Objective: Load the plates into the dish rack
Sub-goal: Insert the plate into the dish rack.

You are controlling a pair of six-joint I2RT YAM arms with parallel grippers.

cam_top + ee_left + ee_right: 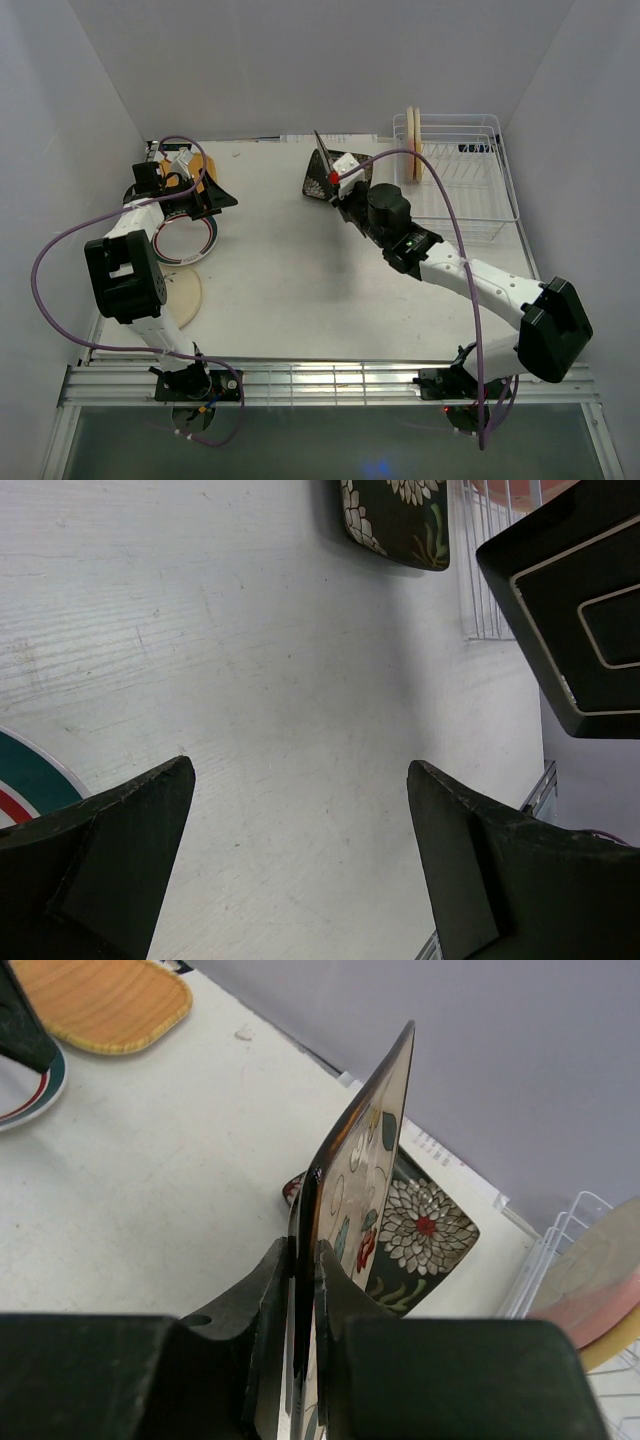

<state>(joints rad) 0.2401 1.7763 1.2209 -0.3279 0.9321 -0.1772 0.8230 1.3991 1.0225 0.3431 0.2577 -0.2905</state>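
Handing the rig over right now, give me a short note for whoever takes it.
Right gripper: shut on the cream floral plate, held on edge above the table.
Left gripper: open, empty, over the left side.
Black floral plate lies flat just beyond the held one.
Dish rack at far right holds two round plates upright.
Left side: orange ribbed plate, green-rimmed plate, another round plate by the left arm.
Left: rack the held plate, then the others.
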